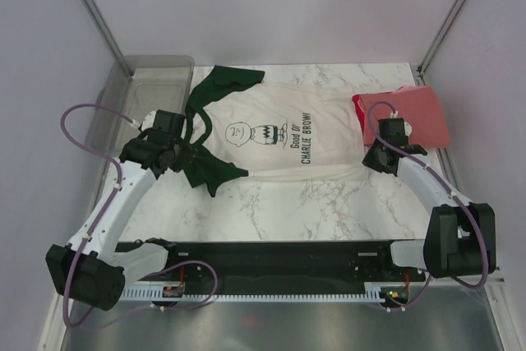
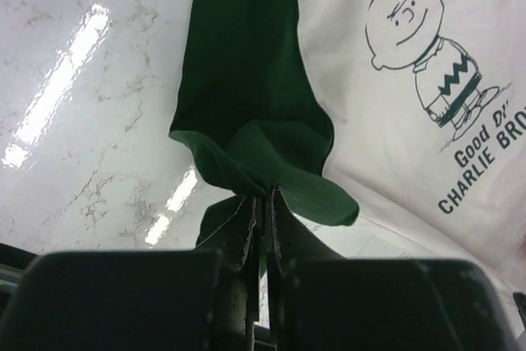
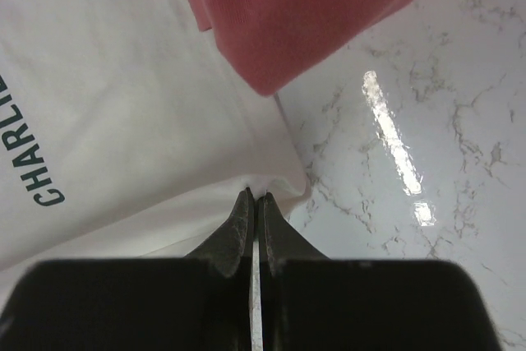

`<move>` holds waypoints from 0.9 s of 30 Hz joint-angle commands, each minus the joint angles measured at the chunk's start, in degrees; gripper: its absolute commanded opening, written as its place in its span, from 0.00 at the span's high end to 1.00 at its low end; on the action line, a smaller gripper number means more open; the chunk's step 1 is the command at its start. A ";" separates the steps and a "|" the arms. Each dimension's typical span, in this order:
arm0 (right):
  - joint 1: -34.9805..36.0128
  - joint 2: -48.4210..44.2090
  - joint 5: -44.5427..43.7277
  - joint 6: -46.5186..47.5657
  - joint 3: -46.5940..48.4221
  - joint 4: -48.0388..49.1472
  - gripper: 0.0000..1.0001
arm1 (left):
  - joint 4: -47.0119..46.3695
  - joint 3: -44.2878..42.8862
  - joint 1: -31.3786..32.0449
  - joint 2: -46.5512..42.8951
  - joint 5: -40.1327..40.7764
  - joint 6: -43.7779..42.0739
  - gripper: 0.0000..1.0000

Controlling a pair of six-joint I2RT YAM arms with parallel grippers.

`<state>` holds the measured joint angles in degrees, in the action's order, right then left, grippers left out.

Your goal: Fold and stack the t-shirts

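Observation:
A cream-white t-shirt with dark green sleeves and a black cartoon print lies spread sideways on the marble table. My left gripper is shut on the near green sleeve, whose cuff bunches at the fingertips. My right gripper is shut on the near corner of the cream shirt's hem. The coral-red t-shirt lies at the back right, its edge overlapping the cream shirt's hem.
A clear grey plastic bin stands at the back left beside the far green sleeve. Bare marble runs between the shirts and the arm bases. Grey walls and metal posts enclose the table.

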<state>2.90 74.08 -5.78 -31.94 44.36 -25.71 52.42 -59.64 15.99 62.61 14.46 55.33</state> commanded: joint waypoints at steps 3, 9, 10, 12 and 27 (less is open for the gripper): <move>0.09 4.92 -5.38 -0.22 5.90 1.98 1.00 | -1.89 -8.03 0.10 6.11 5.32 2.77 0.98; 0.09 9.50 -4.94 -0.75 9.77 2.86 1.00 | -2.06 -14.35 0.01 14.98 6.81 2.94 0.98; 0.09 10.20 -5.20 -0.84 10.04 3.12 1.00 | -2.24 -15.15 0.01 15.96 7.07 2.94 0.98; 0.09 10.99 -5.29 -0.84 11.27 3.30 1.00 | -2.33 -17.43 -0.08 19.19 7.77 2.68 0.98; 0.79 20.75 -5.91 -1.10 17.33 6.29 1.00 | -2.33 -35.18 -0.26 37.49 9.18 -0.75 0.98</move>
<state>3.27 94.08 -9.93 -32.36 58.41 -21.65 51.05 -89.27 15.99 97.65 20.95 55.83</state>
